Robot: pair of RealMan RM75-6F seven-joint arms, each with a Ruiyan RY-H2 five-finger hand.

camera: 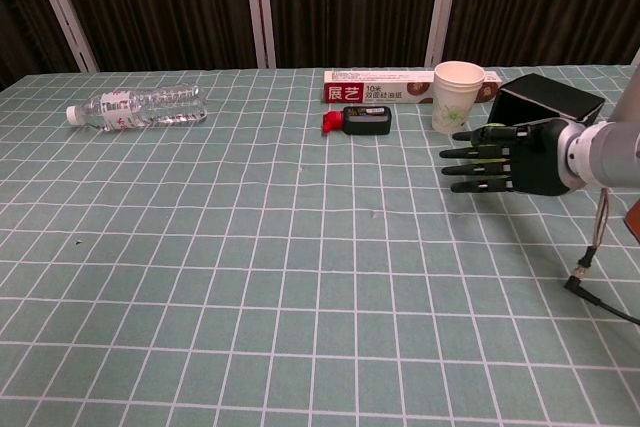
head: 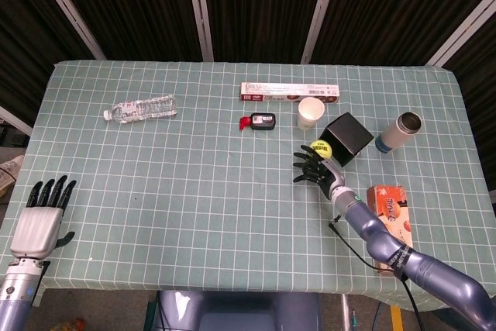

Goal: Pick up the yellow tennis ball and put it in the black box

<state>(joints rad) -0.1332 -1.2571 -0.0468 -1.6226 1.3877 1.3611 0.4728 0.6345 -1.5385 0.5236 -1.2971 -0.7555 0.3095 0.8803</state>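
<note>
The yellow tennis ball [head: 320, 147] sits against the far side of my right hand [head: 316, 170], just left of the black box [head: 349, 137]. The hand's fingers stretch out to the left and the ball stays tucked behind them. In the chest view only a sliver of the ball [camera: 492, 152] shows between the fingers of that hand [camera: 510, 157], which hovers in front of the black box [camera: 545, 107]. The thumb is hidden. My left hand [head: 39, 222] rests at the table's near left edge, fingers apart, holding nothing.
A paper cup [head: 311, 112] stands just left of the box, with a long baking-paper carton [head: 289, 91] behind it. A red-and-black item [head: 260, 121], a water bottle [head: 141, 108], a steel tumbler [head: 400, 131] and a snack box [head: 391, 207] lie around. A cable [camera: 585, 282] trails from my right wrist.
</note>
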